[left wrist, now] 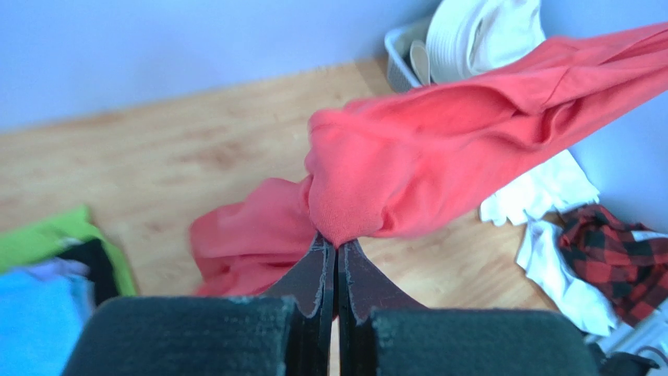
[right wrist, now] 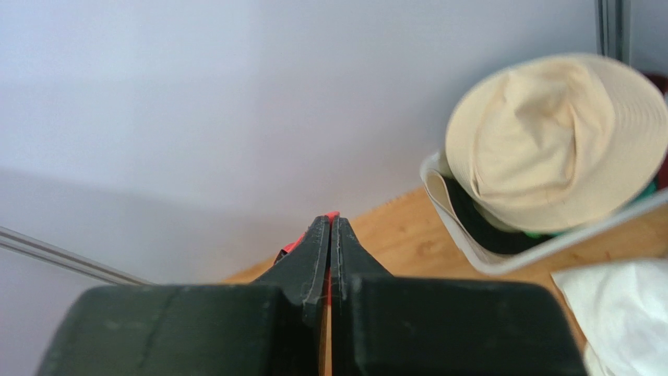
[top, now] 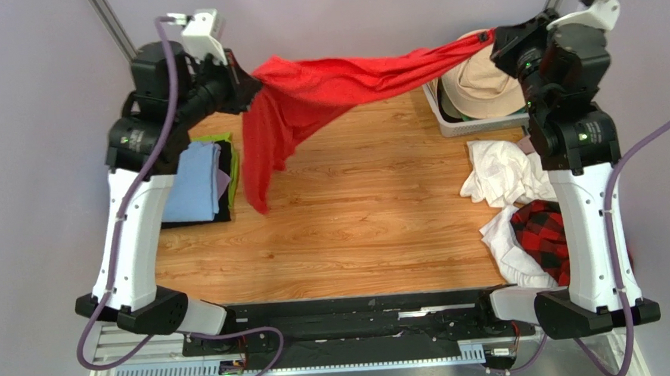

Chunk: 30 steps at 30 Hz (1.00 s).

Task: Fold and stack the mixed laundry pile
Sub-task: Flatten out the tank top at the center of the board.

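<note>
Left gripper (left wrist: 337, 249) fills the near edge of its wrist view, jaws pressed together on a bunched corner of the red T-shirt (left wrist: 439, 157). Right gripper (right wrist: 331, 225) is likewise clamped tight, with a sliver of red fabric pinched at the tips. Shirt hangs stretched in the air between both arms over the far side of the table (top: 359, 222). One loose part droops near the left end; cannot tell if its tip touches the wood. Rest of the pile, white cloths (top: 501, 175) and plaid shirt (top: 544, 230), lies crumpled at the right edge beside the right arm. Handling judgement: light, soft, limp knit that sags and twists, so a thin pinch may slip under tension. Likely best held at shoulder seams or hem corners so it spreads flat for folding.
</note>
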{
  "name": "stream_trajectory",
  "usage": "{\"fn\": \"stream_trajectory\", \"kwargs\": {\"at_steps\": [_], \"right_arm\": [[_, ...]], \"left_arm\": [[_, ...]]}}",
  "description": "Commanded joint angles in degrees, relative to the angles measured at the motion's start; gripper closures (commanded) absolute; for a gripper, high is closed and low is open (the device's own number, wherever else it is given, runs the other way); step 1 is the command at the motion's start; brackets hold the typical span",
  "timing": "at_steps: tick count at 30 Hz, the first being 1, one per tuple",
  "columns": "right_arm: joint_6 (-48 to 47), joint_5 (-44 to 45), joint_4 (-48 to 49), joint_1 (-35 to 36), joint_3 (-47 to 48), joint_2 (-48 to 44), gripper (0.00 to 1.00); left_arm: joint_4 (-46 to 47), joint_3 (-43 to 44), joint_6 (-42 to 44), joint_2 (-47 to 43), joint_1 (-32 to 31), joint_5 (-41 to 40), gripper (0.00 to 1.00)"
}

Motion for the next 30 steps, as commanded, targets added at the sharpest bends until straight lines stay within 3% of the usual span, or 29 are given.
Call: {"fn": "stream_trajectory", "kwargs": {"at_steps": [1, 5, 10, 22, 25, 26, 30], "right_arm": [[-2.19, -3.24, 10.03, -1.06, 6.76, -3.25, 1.0], [-2.54, -5.71, 14.45, -0.98, 5.62, -5.98, 1.0], [-2.37, -6.24, 13.93, -0.98, 3.6, -6.68, 1.0], [-1.31, -7.65, 13.75, -0.98, 3.59, -6.42, 1.0], [-0.96, -7.64, 13.58, -0.98, 3.59, -6.42, 1.0], [-0.96, -7.73, 13.49, -0.98, 3.59, -6.33, 1.0], [-0.7, -7.65, 13.4, -0.89, 3.68, -6.24, 1.0]], "left_arm": [[-11.82, 17.26, 8.68, 0.77, 0.25, -1.18, 1.0], [-9.72, 19.93, 10.19, -2.82, 0.25, 2.5, 1.0], [-5.15, 12.73, 9.75, -7.75, 0.25, 4.71, 1.0], [-5.32, 11.49, 9.14, -6.26, 0.25, 9.63, 1.0], [-5.06, 10.44, 8.87, -6.17, 0.25, 10.07, 0.84], [-4.53, 9.47, 9.13, -6.43, 0.25, 11.11, 1.0], [-3.39, 7.1, 9.14, -7.14, 0.25, 11.74, 1.0]]}}
